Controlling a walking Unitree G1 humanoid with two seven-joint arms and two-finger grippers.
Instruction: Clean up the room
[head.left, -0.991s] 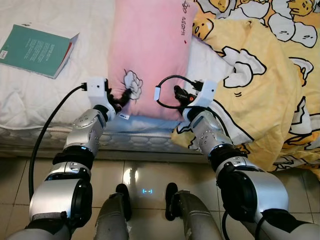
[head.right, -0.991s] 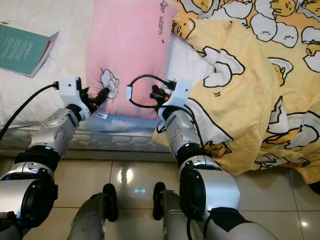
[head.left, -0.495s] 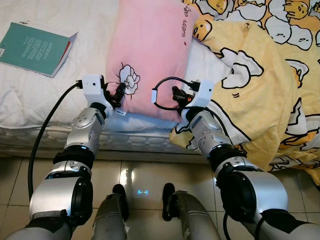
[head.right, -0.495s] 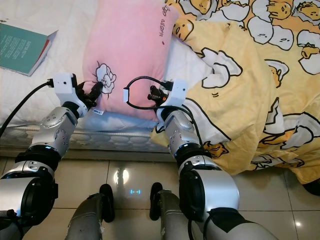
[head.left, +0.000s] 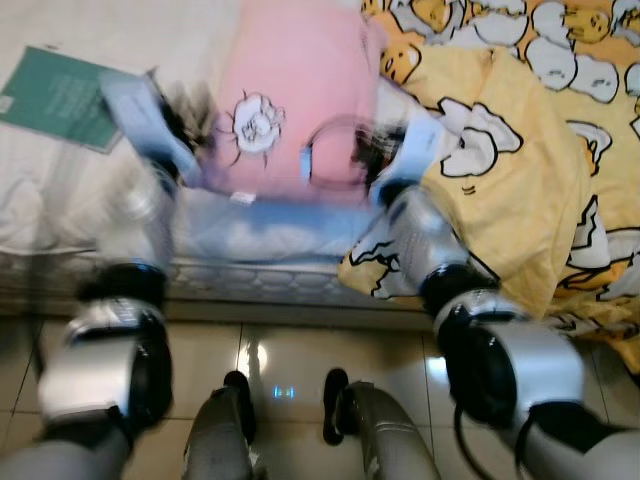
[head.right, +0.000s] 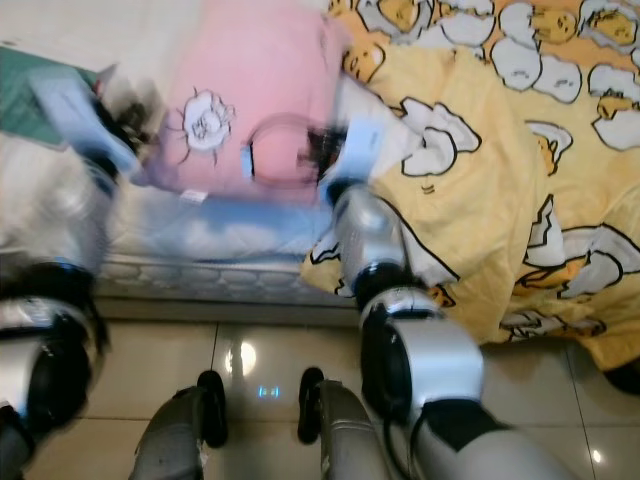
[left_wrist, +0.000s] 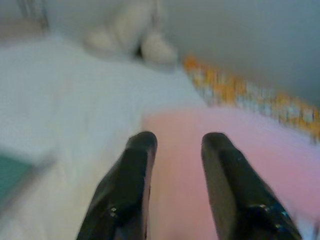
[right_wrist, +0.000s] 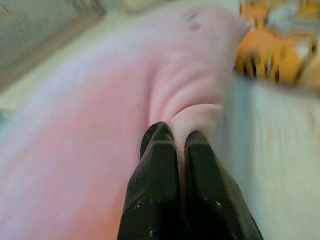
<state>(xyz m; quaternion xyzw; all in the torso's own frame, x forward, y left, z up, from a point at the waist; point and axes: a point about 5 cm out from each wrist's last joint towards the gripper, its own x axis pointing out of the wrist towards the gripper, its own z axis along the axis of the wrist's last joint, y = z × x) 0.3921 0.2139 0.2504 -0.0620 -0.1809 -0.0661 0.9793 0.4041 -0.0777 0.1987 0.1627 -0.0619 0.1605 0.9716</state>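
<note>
Nearest to us are our own legs over the tiled floor (head.left: 290, 350); above them both silver arms reach up to the edge of the bed (head.left: 250, 280), smeared by motion blur; our right gripper (right_wrist: 175, 140) has its two black fingers pressed together on a pinched fold of the pink pillow (head.left: 290, 110); our left gripper (left_wrist: 175, 145) hangs over the pillow's near left side with its fingers apart and nothing between them.

The pillow is a long, soft pink cushion with a white cartoon flower-like patch (head.left: 255, 125) near its lower end; it lies lengthwise on the white mattress, between the teal book (head.left: 55, 95) on its left and the yellow blanket (head.left: 520, 160) printed with white-and-yellow egg figures on its right; the blanket spills over the bed's edge toward the floor; past the pillow, in the left wrist view, a pale stuffed toy (left_wrist: 132, 32) sits far back against the wall, too blurred to tell more.

Compared with half a second ago, our left gripper has let go of the pillow's corner and moved off to the left, toward the book; our right gripper keeps its hold; the whole picture has blurred.
</note>
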